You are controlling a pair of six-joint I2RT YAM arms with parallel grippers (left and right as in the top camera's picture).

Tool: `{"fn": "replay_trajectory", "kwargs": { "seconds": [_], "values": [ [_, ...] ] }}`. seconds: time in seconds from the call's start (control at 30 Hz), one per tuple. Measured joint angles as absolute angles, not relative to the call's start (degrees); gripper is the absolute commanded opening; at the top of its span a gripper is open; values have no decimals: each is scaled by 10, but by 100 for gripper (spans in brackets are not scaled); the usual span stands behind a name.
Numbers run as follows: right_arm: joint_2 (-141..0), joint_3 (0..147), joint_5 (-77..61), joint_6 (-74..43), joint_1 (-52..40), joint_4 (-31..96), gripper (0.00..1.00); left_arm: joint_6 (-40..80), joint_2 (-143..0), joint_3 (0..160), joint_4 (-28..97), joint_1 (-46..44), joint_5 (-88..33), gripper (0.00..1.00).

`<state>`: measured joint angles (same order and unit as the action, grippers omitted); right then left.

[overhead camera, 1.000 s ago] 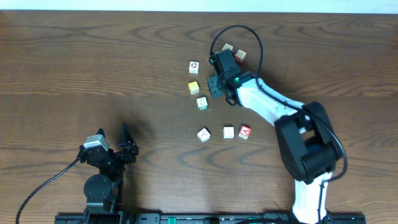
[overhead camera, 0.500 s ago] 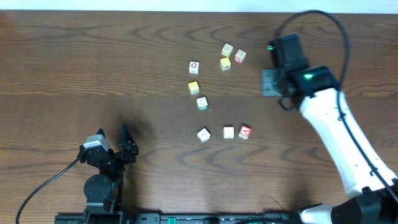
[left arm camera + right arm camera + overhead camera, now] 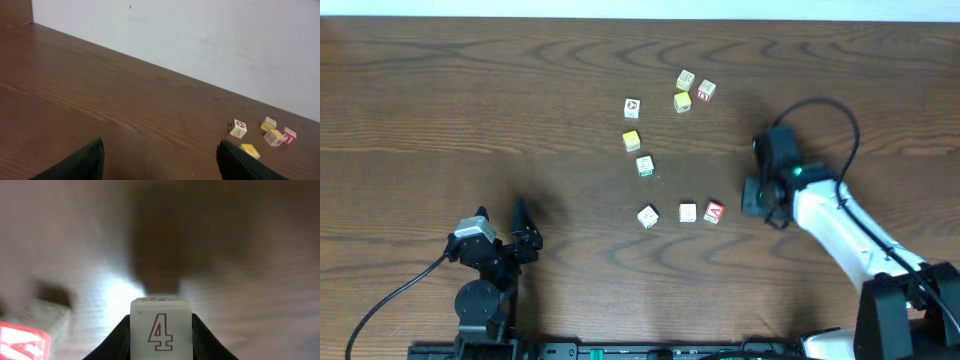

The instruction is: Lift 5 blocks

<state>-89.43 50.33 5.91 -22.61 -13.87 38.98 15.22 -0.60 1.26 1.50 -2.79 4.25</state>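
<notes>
Cream wood with a red outlined 4 on its near face: that was the block (image 3: 161, 330) my right gripper (image 3: 160, 322) had pinched between its dark fingers (image 3: 122, 337), jaws partly closed against its two sides, with the tabletop blurred behind it and a dark shadow on the wood. From overhead my right gripper (image 3: 753, 197) sat near the red-faced block (image 3: 714, 211), just to its right and apart from it, and its body hid the numbered cube from above. That red one ended a short row with two white blocks (image 3: 688, 212), while the green-trimmed block (image 3: 645, 166) lay farther back, then a yellow cube (image 3: 631, 141) and another white-faced piece beyond it. Three more cubes, one of them yellow, clustered near the far edge. The table (image 3: 440, 100) was bare brown wood across its whole left half, and a clear strip lay between the row and the near edge. My left gripper (image 3: 523, 232) rested low on the left, well apart from every cube, jaws spread wide with nothing between them. Its wrist view showed the pale wall (image 3: 200, 40) rising behind the far edge and the side faces of the far cluster (image 3: 275, 136); only the right wrist view showed the numeral, plus a blurred red face at lower left
</notes>
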Motion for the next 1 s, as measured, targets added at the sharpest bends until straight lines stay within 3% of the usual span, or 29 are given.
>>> {"fn": "replay_trajectory", "kwargs": {
  "seconds": [0.17,0.47,0.6,1.0],
  "values": [
    [-886,440,22,-239,-159,319,8,152,-6,13,15,-28,42,73],
    [-884,438,-8,-248,-213,310,9,152,-6,13,15,-28,42,72],
    [-884,437,-9,-250,-234,304,14,152,-6,13,15,-28,42,72],
    [-884,431,5,-248,-243,273,17,152,-6,13,15,-28,42,72]
  ]
}}
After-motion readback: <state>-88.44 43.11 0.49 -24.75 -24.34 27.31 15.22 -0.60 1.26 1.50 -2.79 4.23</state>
